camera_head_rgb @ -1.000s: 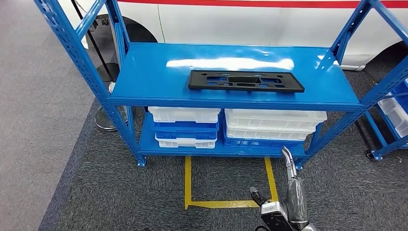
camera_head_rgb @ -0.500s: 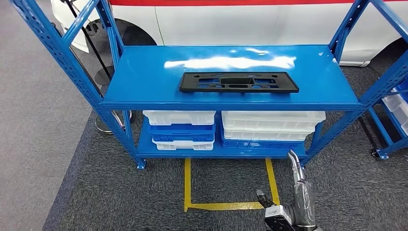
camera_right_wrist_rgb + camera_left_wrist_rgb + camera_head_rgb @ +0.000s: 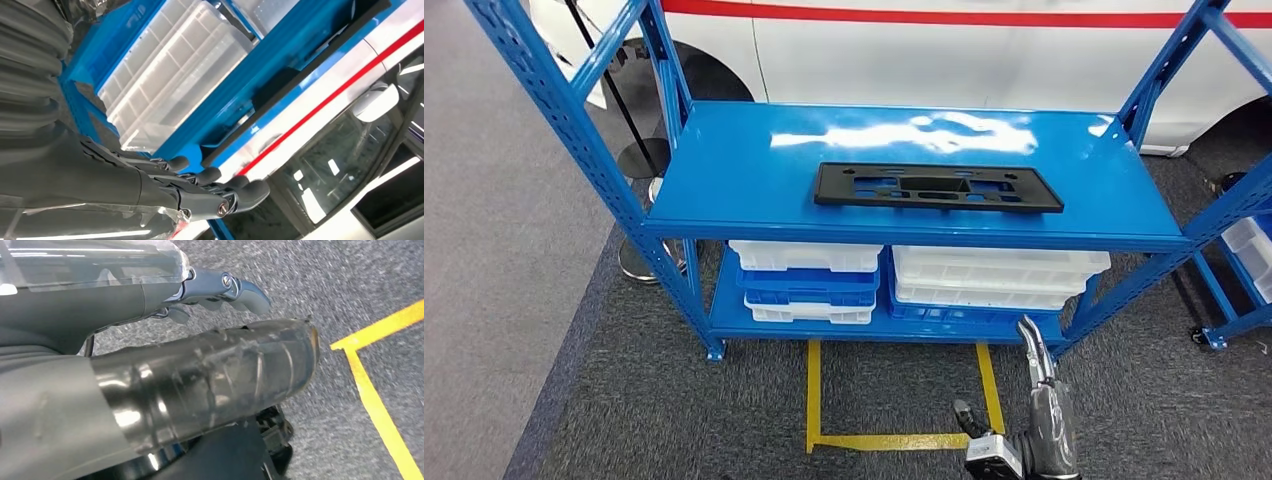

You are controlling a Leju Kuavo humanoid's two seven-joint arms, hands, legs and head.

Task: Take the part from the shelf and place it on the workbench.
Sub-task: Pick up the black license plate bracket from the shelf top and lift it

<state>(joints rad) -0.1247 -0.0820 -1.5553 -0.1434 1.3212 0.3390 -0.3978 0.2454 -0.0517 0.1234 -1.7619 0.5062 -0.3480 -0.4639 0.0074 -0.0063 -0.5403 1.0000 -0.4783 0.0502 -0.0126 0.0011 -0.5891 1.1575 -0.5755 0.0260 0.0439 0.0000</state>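
Observation:
The part [image 3: 938, 187] is a flat black rectangular plate with cut-outs. It lies alone on the top board of the blue shelf [image 3: 724, 170], slightly right of centre. My right hand [image 3: 1042, 410] hangs low in front of the shelf's right leg, well below the part, fingers stretched out and holding nothing. In the right wrist view the right hand [image 3: 200, 185] points toward the shelf's lower level, its fingers straight. My left hand [image 3: 220, 290] hangs over the grey carpet with its fingers apart from the thumb, and it holds nothing.
Stacked white and blue bins [image 3: 809, 280] fill the lower board, seen close as white bins [image 3: 170, 85]. Yellow floor tape [image 3: 894, 440] marks a box before the shelf. A white car [image 3: 944, 50] stands behind. Another blue rack [image 3: 1239, 270] is at right, a round stand base [image 3: 634, 260] at left.
The whole picture has swayed, so the camera moved. The part lies where it was on the top board. My right hand still hangs low, holding nothing.

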